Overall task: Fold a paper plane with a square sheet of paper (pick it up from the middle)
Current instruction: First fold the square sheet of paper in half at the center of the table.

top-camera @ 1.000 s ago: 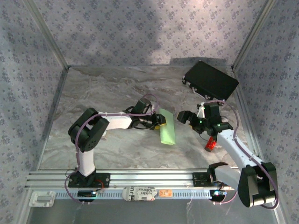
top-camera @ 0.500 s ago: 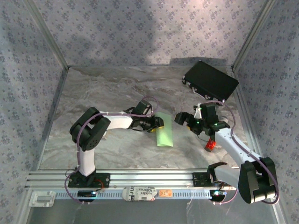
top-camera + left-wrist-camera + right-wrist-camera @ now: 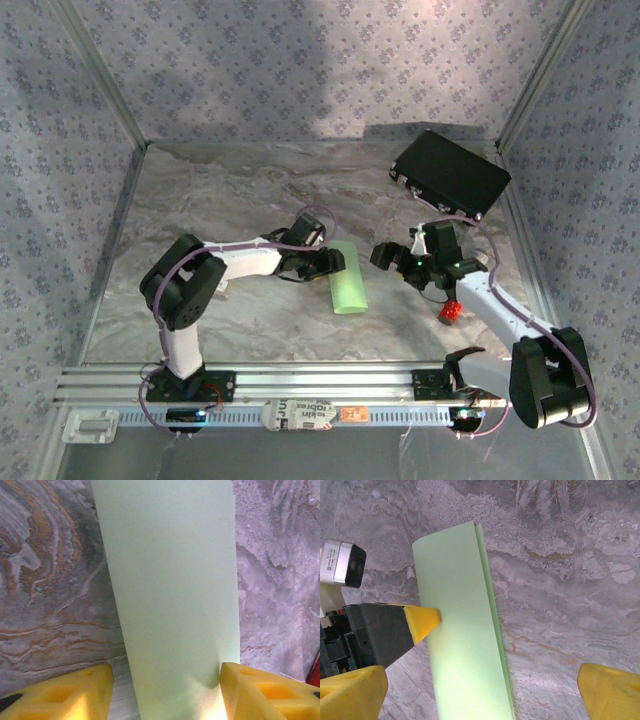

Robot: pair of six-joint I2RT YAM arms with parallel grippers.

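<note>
Pale green paper [image 3: 347, 279] now lies flat on the marble bench [image 3: 230, 200], folded in half lengthwise; a second ago it stood tilted in the left claw [image 3: 333, 262]. That claw has widened, and its yellow fingers [image 3: 75, 695] are at the sheet's long left side, one touching its edge, so the fold looks released. To the right, the right claw [image 3: 386, 254] hangs wide beside the sheet, holding nothing. Both wrist views cut off the paper's near end, and whether the crease is sharp or merely curled is unclear
</note>
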